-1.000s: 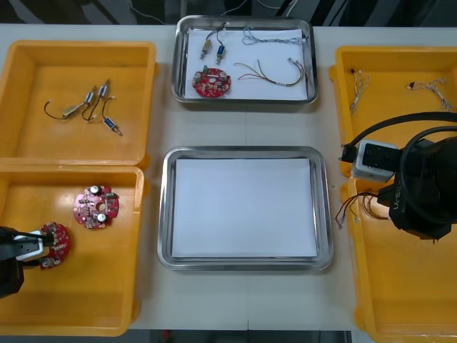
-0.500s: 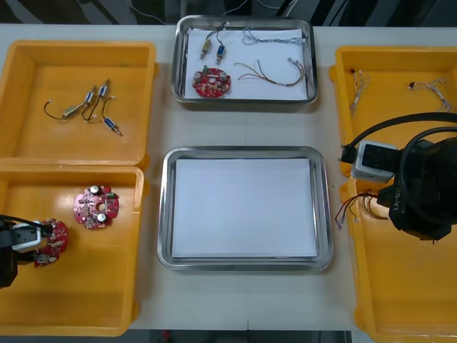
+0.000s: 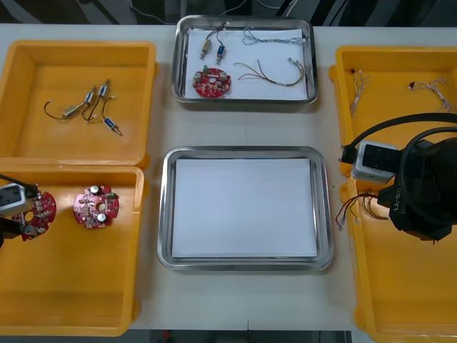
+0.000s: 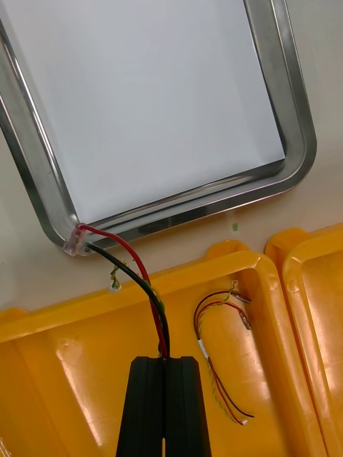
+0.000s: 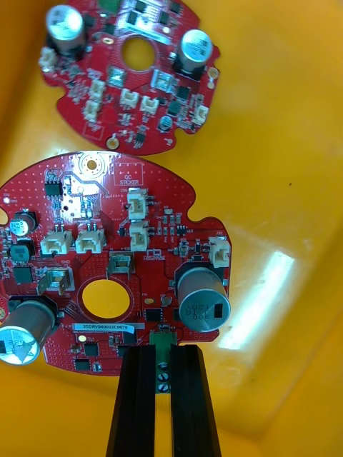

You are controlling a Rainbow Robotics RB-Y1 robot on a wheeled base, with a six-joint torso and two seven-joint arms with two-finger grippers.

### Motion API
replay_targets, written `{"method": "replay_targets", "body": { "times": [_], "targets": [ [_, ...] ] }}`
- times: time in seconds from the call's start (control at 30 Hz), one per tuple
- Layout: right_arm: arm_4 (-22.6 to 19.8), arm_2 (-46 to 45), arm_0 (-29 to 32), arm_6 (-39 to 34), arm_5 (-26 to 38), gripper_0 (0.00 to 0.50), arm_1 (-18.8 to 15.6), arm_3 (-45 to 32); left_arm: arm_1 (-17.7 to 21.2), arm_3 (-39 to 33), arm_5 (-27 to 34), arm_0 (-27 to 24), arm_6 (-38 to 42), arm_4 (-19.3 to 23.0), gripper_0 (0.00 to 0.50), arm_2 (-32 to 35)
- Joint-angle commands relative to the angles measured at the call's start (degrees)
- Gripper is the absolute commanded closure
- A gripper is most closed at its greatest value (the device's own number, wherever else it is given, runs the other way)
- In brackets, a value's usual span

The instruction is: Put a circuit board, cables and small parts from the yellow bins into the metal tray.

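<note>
Red board (image 5: 107,235) pinched, left gripper (image 5: 163,355) | second board (image 5: 121,100) beside | right gripper (image 4: 166,363) pinches cable (image 4: 146,282)

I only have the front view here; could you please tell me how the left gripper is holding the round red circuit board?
Observer: The left gripper is shut on a small green block at the edge of the round red circuit board, not on the board's face.
Operator: Thank you. The right arm hides its gripper from me; is it holding anything?
Observer: Yes, the right gripper is shut on a thin red and black cable that ends in a clear plug.
</note>
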Motion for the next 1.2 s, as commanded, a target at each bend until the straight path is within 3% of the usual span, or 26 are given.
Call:
{"method": "replay_targets", "body": {
  "times": [0.03,0.27,0.47,0.57,0.77,1.2],
  "targets": [
    [-0.25,0.37,-1.42,-1.87,0.36,0.5,-2.12,-1.41,-3.89,-4.0,7.2,1.47,14.63,-1.36,0.5,7.21],
    [-0.25,0.37,-1.42,-1.96,0.36,0.5,-2.03,-1.76,-6.0,-8.83,14.05,-0.46,22.63,-4.61,0.5,10.29],
    [-0.34,0.46,-1.42,-1.96,0.36,0.5,-2.12,-1.85,-9.16,-17.18,23.37,-6.79,32.56,-9.62,0.5,9.15],
    [-0.34,0.46,-1.42,-2.04,0.36,0.5,-2.12,-2.02,-10.92,-21.93,29.44,-12.5,38.8,-11.55,0.5,5.63],
    [-0.43,0.37,-1.5,-2.04,0.36,0.5,-2.12,-2.29,-13.82,-26.15,35.85,-22.79,47.94,-12.96,0.5,-2.81],
    [-0.25,0.37,-1.5,-2.48,0.36,0.5,-2.12,-2.73,-20.41,-27.64,39.19,-38.87,63.32,-17.0,0.5,-20.83]
  ]
}}
